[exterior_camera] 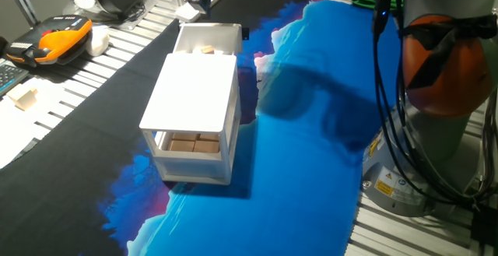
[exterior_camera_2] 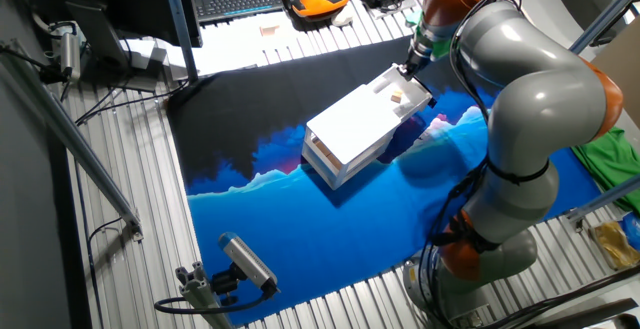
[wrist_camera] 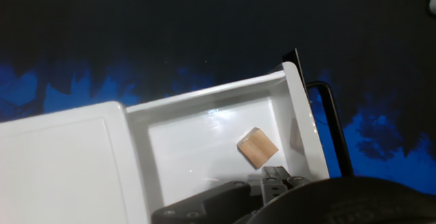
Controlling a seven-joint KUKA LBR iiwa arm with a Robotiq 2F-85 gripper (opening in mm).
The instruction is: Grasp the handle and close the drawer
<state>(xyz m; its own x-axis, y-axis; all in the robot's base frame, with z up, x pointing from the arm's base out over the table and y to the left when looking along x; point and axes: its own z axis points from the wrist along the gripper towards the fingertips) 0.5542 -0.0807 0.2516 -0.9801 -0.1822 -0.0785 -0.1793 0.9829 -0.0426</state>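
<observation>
Open drawer (wrist_camera: 218, 135) of the white cabinet (exterior_camera: 194, 92), holding 1 wooden block (wrist_camera: 257, 148). Its black handle (wrist_camera: 334, 125) lies just right of my pincer (wrist_camera: 276, 182), long axis running across the drawer front, which hides most of it. Pincer state: I cannot tell.

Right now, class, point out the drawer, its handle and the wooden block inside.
drawer (wrist_camera: 204, 139): hand view, bare white floor.
handle (wrist_camera: 335, 125): hand view, black bar outside the front panel.
block (wrist_camera: 257, 147): hand view, tan top face.
</observation>
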